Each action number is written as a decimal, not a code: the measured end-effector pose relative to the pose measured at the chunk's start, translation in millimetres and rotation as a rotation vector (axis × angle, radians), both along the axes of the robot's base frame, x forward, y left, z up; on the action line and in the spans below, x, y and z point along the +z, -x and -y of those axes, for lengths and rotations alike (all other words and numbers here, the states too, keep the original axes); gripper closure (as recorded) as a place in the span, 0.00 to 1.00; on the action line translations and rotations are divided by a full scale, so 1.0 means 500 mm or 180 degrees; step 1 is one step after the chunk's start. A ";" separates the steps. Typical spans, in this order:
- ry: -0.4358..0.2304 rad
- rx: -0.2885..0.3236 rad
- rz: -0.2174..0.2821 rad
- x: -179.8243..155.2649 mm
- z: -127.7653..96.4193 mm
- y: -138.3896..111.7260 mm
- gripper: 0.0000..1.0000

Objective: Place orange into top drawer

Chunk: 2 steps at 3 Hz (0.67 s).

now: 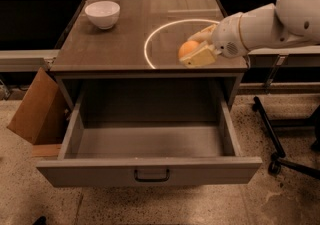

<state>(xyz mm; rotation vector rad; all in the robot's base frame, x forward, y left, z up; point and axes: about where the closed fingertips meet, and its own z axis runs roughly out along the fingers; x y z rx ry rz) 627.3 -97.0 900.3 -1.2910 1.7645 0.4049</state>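
Observation:
The orange [187, 48] is a small round fruit held between the two pale fingers of my gripper [196, 47], just above the front right part of the brown countertop [100, 49]. My gripper is shut on it, and my white arm [260, 24] reaches in from the right. The top drawer [150, 141] is pulled fully open below the counter, grey and with nothing in it. Its dark bar handle [151, 175] sits at the centre of the front panel. The orange is behind the drawer's opening, above the counter's front edge.
A white bowl [102, 14] stands at the counter's back left. A white ring [170, 39] is marked on the countertop. A brown cardboard box [35, 109] leans against the cabinet's left side. A black chair base [280, 134] with castors stands on the floor at the right.

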 end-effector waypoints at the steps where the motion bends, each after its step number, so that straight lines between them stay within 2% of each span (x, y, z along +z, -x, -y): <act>1: 0.0012 0.0054 -0.0177 -0.084 -0.044 0.046 1.00; 2: 0.0042 0.0150 -0.0415 -0.166 -0.086 0.078 1.00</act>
